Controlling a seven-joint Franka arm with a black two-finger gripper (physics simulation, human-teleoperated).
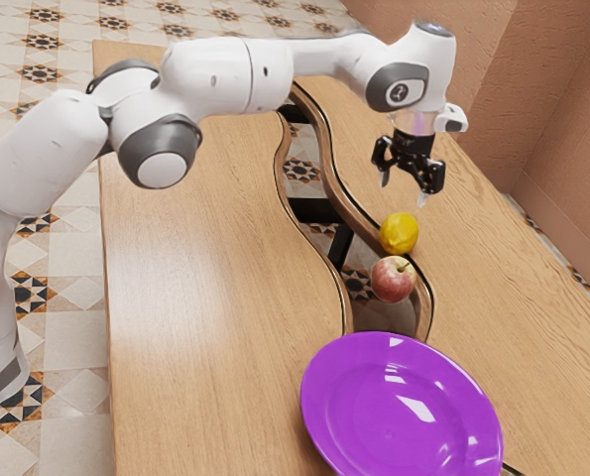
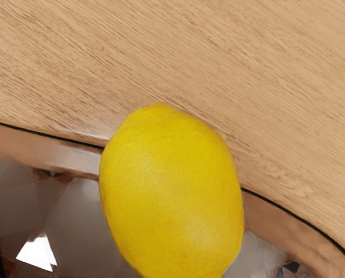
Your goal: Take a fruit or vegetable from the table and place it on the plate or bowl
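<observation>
A yellow lemon (image 1: 399,233) rests at the curved inner edge of the wooden table, overhanging the gap. A red apple (image 1: 393,279) lies just in front of it on the same edge. A purple plate (image 1: 402,409) sits at the near end of the table. My black gripper (image 1: 404,184) hangs open in the air a short way above the lemon, with nothing between its fingers. In the wrist view the lemon (image 2: 171,191) lies close below my hand, half over the table's edge.
The wooden table (image 1: 205,297) has a winding slot down its middle, showing tiled floor (image 1: 359,286) beneath. Terracotta walls (image 1: 562,109) close in at the exterior view's right. Broad bare wood lies on both sides of the slot.
</observation>
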